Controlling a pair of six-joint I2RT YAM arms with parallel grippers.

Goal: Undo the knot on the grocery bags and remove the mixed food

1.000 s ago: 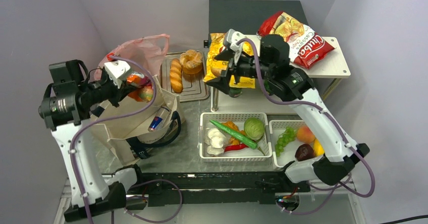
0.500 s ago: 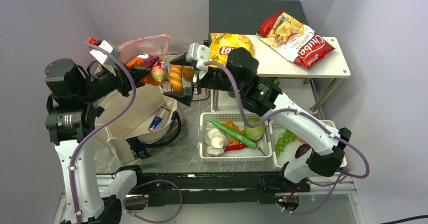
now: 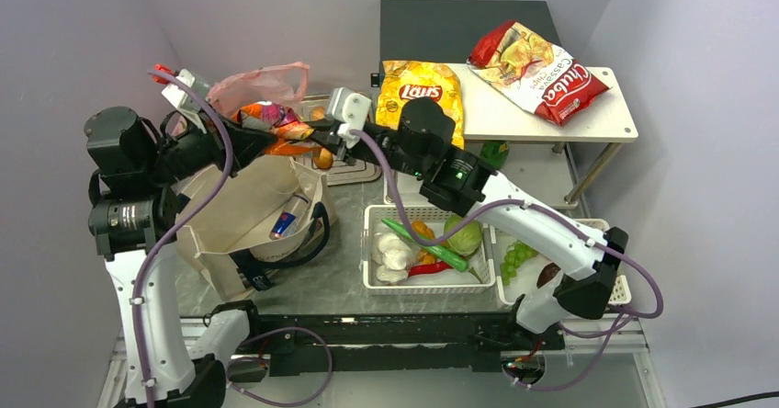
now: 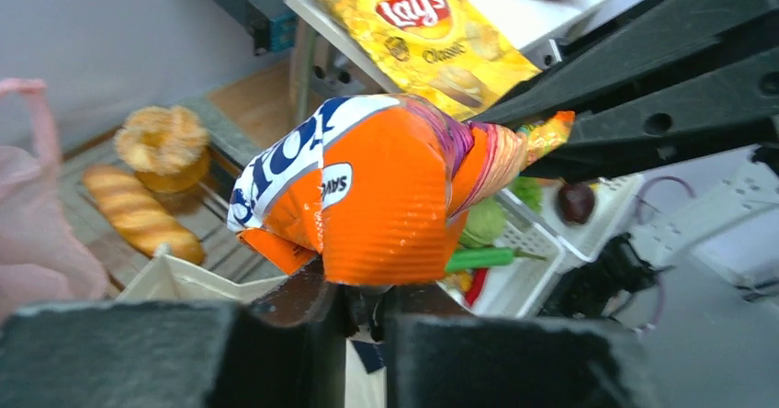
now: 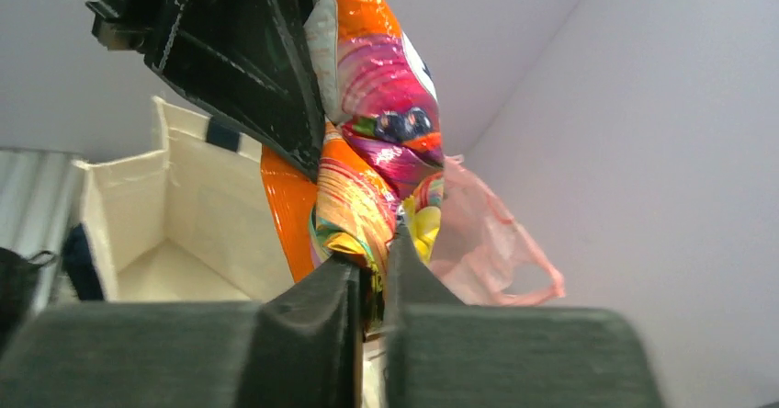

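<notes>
1. Two grippers hold one orange snack bag (image 3: pixel 272 117) above the beige tote (image 3: pixel 241 208), near the table's left edge: the left gripper (image 4: pixel 366 300) pinches one end, the right gripper (image 5: pixel 371 275) the other.
2. Right wrist view shows the bag's pink printed face; left wrist view shows its orange back.
3. A second ago the right gripper gaped wide.

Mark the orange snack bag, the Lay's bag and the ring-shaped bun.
orange snack bag (image 4: pixel 386 206): left wrist view, middle of its orange face.
Lay's bag (image 3: pixel 422 93): top external view, on the red logo.
ring-shaped bun (image 4: pixel 184 140): left wrist view, right side of its crusty ring.
</notes>
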